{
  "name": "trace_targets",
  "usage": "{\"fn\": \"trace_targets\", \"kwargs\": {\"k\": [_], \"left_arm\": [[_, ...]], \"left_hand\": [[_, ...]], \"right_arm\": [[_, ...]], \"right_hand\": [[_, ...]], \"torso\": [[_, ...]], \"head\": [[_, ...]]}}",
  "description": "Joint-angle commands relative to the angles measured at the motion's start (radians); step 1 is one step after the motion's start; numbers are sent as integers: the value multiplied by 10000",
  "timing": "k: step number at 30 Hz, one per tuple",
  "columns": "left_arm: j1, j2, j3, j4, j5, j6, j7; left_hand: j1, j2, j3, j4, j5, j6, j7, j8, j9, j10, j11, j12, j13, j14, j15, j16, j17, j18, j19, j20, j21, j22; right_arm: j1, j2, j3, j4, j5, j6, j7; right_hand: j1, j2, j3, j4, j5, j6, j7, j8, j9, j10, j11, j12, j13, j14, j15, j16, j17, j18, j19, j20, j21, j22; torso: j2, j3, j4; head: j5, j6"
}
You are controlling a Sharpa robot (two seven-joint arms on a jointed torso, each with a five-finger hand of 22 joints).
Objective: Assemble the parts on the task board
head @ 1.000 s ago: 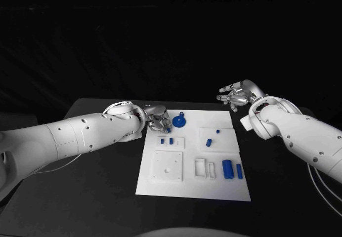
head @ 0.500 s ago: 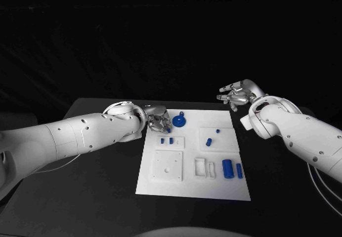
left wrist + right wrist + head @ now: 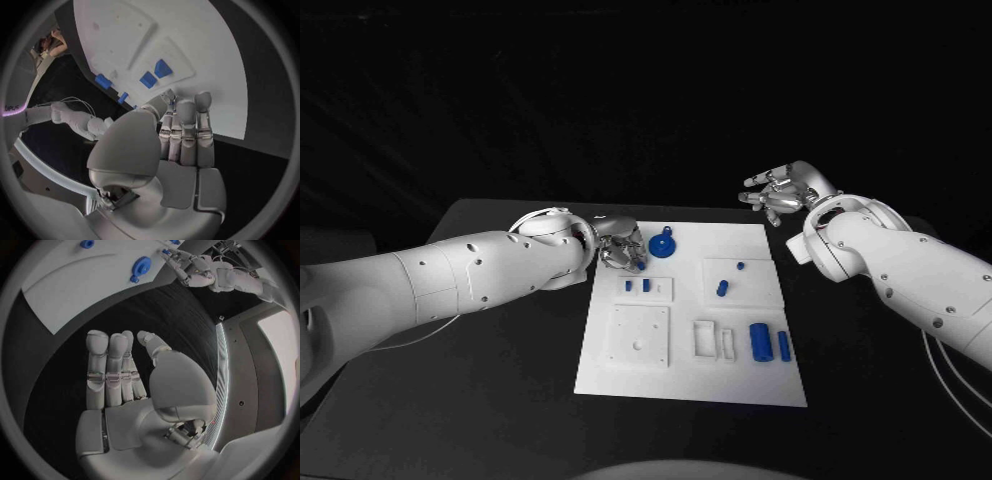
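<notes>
The white task board [image 3: 668, 385] lies in the middle of the black table. My left hand [image 3: 620, 250] hovers over the board's far left corner and pinches a small blue part [image 3: 165, 251] at its fingertips. Just to its right lies a round blue part with a tab [image 3: 664, 244]. Two small blue pieces [image 3: 636, 286] sit in a recess below the hand, and the left wrist view shows them [image 3: 155, 74] just past the fingers. My right hand [image 3: 783, 190] is raised beyond the board's far right corner, fingers spread, holding nothing.
On the board's right half are a small blue peg [image 3: 740, 266], a short blue piece [image 3: 723, 288], and a thick blue cylinder [image 3: 762, 341] beside a slimmer one [image 3: 785, 347]. Two white blocks [image 3: 717, 340] and a square white plate [image 3: 639, 338] lie near the front.
</notes>
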Motion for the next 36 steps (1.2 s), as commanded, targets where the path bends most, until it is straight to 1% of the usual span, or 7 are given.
{"fn": "trace_targets", "kwargs": {"k": [1, 14, 18, 21, 26, 32, 36], "left_arm": [[-20, 28, -36, 14, -183, 98, -53], [-27, 94, -87, -82, -241, -123, -128], [-30, 95, -94, -98, -206, -133, -170], [-32, 82, -98, -116, -187, -135, -204], [-32, 65, -101, -144, -167, -159, -277], [-33, 44, -101, -203, -159, -206, -362], [-37, 1, -98, -267, -157, -340, -352]], "left_hand": [[45, 26, -57, -19, -25, 53, -6, 58, 9, 65, -29, -6, -8, 39, -2, -32, 14, 156, -77, -16, 59, 205], [90, 38, -92, -69, -7, 83, -9, 49, 4, 110, -40, -7, -8, 35, -11, 28, 53, 140, -118, -29, 89, 208], [122, -45, -33, -117, 17, -486, 94, 37, -21, 36, 10, -9, -9, 50, 16, 29, 50, 153, -103, -17, 110, 209], [112, -125, 60, -125, 19, -741, 71, 43, -17, -29, 22, -8, -9, 42, 27, 17, 43, 174, -111, 0, 124, 209], [82, -272, 142, -116, -60, -1181, 25, 43, -23, -136, 48, -8, -10, 24, 48, 10, 38, 188, -123, 22, 125, 203], [93, -400, 263, -42, -72, -1270, 0, 49, -19, -213, 75, -5, -9, -20, 72, 5, 32, 206, -144, 47, 116, 202], [142, -449, 299, -51, -58, -1262, 65, 51, -19, -225, 91, -6, -9, -41, 81, -6, 24, 218, -146, 53, 120, 206]], "right_arm": [[-4, 1, 2, 13, -85, 85, 52], [-4, -12, 2, 14, -88, 86, 40], [-4, -20, 2, 7, -176, 162, -50], [-4, -26, 1, 3, -212, 206, -91], [-4, -36, 1, -15, -255, 340, -234], [-4, -36, -1, -48, -296, 561, -387], [-16, -64, -2, -34, -322, 752, -395]], "right_hand": [[-66, -18, 7, 19, -30, 45, 15, 22, 1, -4, -54, -56, -15, 31, 14, -30, -11, 170, 448, -45, 41, -10], [-66, -18, 7, 19, -30, 45, 15, 22, 1, -4, -54, -56, -15, 31, 14, -30, -11, 170, 448, -45, 41, -10], [-87, -24, -48, 44, -25, 23, 13, 21, 2, 8, -55, -94, -46, 94, 7, 23, 12, 143, 483, -51, 302, 84], [-74, -40, -70, 66, -23, 20, 8, 29, 6, 197, -48, -566, -566, 90, 7, 33, -15, 92, 467, -61, 378, 107], [-87, -25, -104, 131, -21, -4, 26, 26, 3, 278, 0, -1129, -1185, 62, 36, 24, -62, 110, 455, -40, 223, 26], [-41, -35, -206, 216, -40, -29, 46, 24, 2, 540, 55, -2062, -2028, 66, 65, 46, -83, 174, 462, -14, 186, -25], [11, -42, -184, 140, -93, -18, 49, 23, 2, 652, 90, -2494, -2522, 88, 77, 79, -70, 212, 471, -2, 259, -22]], "torso": [[2, 3, 2], [4, -10, 8], [-1, -6, 8], [0, -6, 11], [-1, -10, 8], [3, -14, 15], [4, -12, 11]], "head": [[-10, -13], [-37, -1], [-25, 11], [-32, 6], [-33, 34], [-40, 37], [-57, 57]]}}
